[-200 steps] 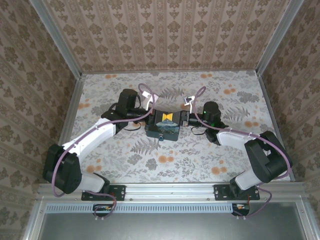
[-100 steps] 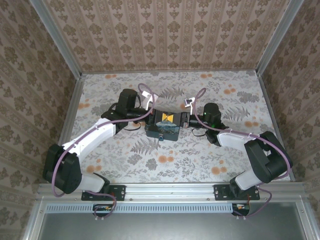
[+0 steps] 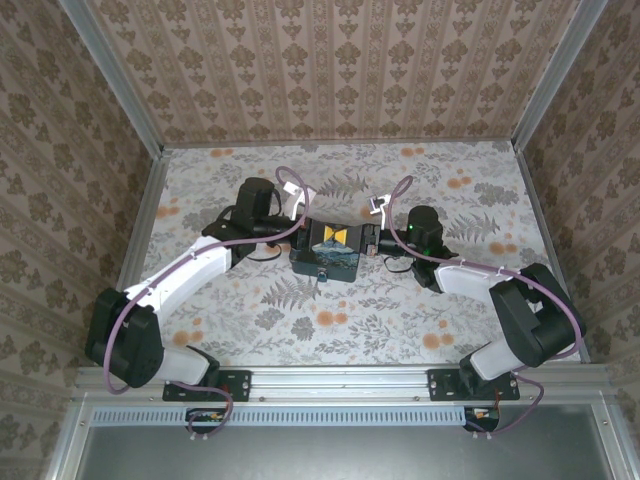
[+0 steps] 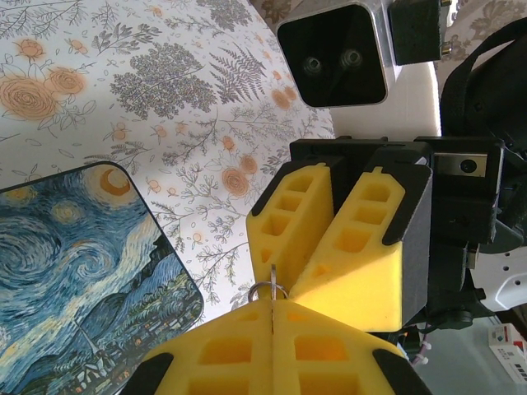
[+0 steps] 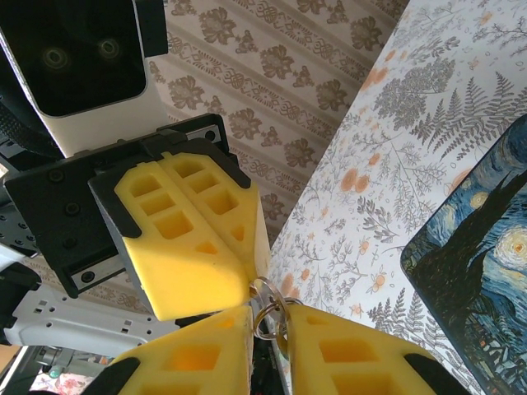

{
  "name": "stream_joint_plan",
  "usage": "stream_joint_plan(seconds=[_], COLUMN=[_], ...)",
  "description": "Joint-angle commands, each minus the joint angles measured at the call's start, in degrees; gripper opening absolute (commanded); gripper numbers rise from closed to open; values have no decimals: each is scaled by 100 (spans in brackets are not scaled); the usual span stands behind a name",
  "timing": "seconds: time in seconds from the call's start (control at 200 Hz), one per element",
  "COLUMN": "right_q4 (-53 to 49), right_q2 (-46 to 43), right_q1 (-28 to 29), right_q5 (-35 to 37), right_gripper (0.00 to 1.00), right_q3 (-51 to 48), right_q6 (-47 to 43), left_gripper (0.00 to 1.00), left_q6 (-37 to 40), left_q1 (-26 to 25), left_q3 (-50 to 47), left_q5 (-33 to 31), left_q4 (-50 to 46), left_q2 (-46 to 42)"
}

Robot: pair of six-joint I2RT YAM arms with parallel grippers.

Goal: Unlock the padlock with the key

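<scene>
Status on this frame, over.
Left gripper shut on key ring; right gripper still part open around same ring. Padlock untouched at painted box near edge. Nothing blocking.

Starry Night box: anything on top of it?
Over the box the left gripper, shut on a small metal ring, meets the right gripper. Anything hanging from the ring is hidden between the yellow fingers.
</scene>
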Motion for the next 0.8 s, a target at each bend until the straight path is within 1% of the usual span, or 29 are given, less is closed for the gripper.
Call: stream_joint_plan(seconds=[0.0,0.43,0.53,0.665,0.795], right_q4=[139,91,65,58,63], right_q2=[-97,-61,-69,-70,-96], right_q1=[-35,-34,-40,-45,-52], right_q5=[-121,-130,-139,-148,-138], right_gripper=[20,22,22,19,19], right_q3=[143,249,258,233,181], right_q6=[-49,-58,-74,-89,-95], left_gripper=[0,0,0,0,0], left_q6=[11,11,11,11,10], left_q1=[-25,-91,-112,-123,-128], left_q3=[-4,16,17,22,10], left_q5=[36,67,54,43,-19], left_q4=[35,43,51,44,34], left_q2=[-12,45,58,67,59])
